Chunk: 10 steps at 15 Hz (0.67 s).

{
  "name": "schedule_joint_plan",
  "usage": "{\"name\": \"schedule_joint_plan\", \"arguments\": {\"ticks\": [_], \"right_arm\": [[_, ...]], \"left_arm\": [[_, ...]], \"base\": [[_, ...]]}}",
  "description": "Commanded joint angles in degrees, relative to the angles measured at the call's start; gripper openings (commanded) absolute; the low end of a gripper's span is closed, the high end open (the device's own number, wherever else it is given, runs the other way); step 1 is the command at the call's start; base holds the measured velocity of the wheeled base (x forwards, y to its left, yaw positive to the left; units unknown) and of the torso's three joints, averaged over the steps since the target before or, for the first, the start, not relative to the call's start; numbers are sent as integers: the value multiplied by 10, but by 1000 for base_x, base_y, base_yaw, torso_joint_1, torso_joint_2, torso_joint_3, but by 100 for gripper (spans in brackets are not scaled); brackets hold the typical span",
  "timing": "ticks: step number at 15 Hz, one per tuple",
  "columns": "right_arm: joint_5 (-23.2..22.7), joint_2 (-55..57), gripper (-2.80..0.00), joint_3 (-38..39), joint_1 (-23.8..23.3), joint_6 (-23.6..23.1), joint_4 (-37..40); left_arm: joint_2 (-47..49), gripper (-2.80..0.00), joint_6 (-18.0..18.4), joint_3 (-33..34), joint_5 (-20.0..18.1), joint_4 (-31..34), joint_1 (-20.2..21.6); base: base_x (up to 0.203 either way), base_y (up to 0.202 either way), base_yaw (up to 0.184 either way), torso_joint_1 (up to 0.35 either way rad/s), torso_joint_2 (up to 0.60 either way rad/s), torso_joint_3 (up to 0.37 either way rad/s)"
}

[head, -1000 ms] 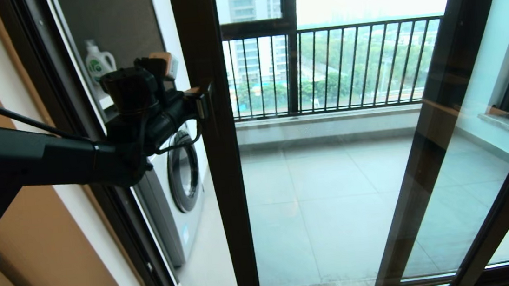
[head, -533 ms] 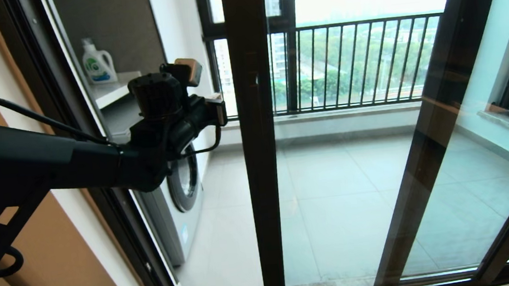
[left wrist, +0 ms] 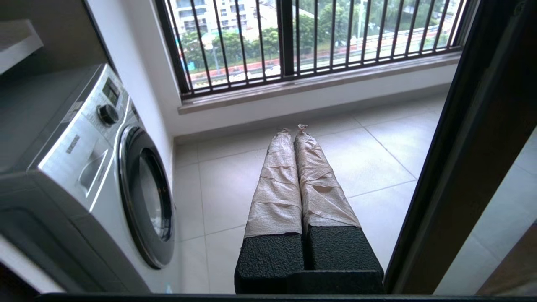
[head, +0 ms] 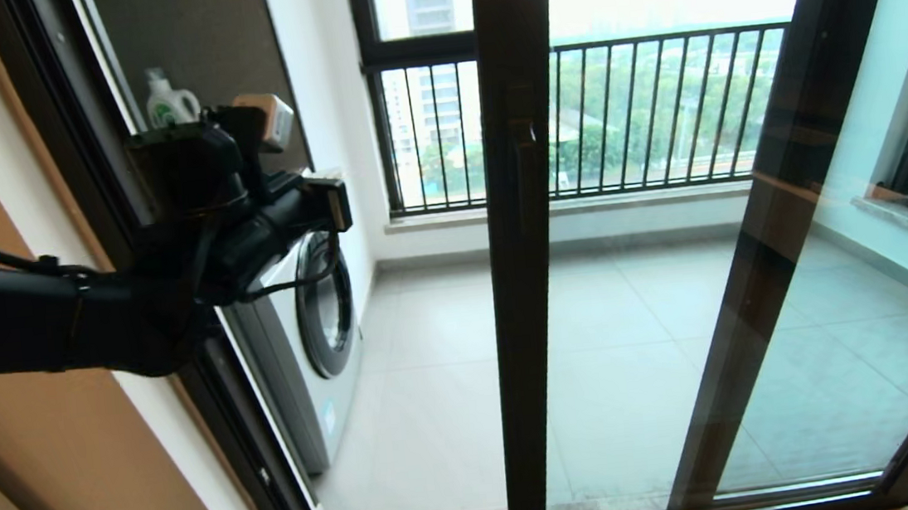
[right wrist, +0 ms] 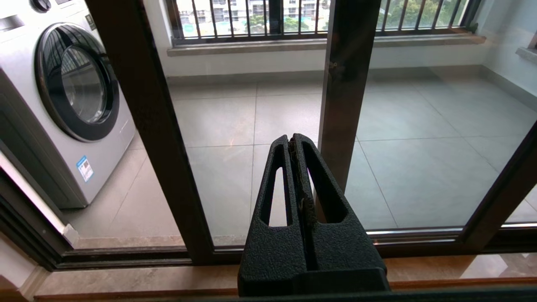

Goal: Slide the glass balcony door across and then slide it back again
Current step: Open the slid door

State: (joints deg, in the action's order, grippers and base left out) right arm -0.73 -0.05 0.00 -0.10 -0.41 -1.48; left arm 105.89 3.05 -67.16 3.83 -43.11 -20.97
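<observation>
Balcony threshold seen from indoors. A front-loading washing machine (head: 320, 334) stands on the tiled balcony floor (head: 449, 372) at the robot's left, with a detergent bottle (head: 169, 103) on a shelf above it; beyond, a window with black vertical railing bars (head: 640, 112) closes the far side. The glass balcony door (head: 527, 281) stands partly slid across, its leading upright near the middle of the opening, leaving an open gap between that upright and the washing machine side. The door's long axis is vertical, floor to ceiling; its slim handle (head: 528, 173) runs along the upright and faces the room. To the robot's right a second dark-framed glass pane (head: 763, 258) overlaps behind it, seen through the glass. The left gripper (left wrist: 293, 130) hangs in the open gap at about handle height, apart from the door's upright, its tape-wrapped fingers (left wrist: 277, 184) pressed together around nothing. The right gripper (right wrist: 292, 140) sits low before the door's bottom rail, indoors, its fingers likewise closed and empty, clear of the frame.
</observation>
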Motion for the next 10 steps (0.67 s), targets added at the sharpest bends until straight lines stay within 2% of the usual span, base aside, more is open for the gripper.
{"name": "schedule_joint_plan", "arguments": {"ticks": [1, 4, 6, 8, 10], "right_arm": [[0, 0, -280, 6, 0, 0, 0], [0, 0, -280, 6, 0, 0, 0], [0, 0, -280, 6, 0, 0, 0], [-1, 0, -280, 6, 0, 0, 0], [0, 0, -280, 7, 0, 0, 0]], "left_arm": [[-139, -280, -2, 107, -3, -3, 18], [-300, -280, -5, 239, -27, 0, 55], [-401, -280, -8, 291, -38, 20, 82], [-511, -280, -11, 317, -41, 84, 103], [-636, -280, -13, 327, -38, 200, 114]], "base": [[0, 0, 0, 0, 0, 0], [0, 0, 0, 0, 0, 0], [0, 0, 0, 0, 0, 0], [0, 0, 0, 0, 0, 0], [0, 0, 0, 0, 0, 0]]}}
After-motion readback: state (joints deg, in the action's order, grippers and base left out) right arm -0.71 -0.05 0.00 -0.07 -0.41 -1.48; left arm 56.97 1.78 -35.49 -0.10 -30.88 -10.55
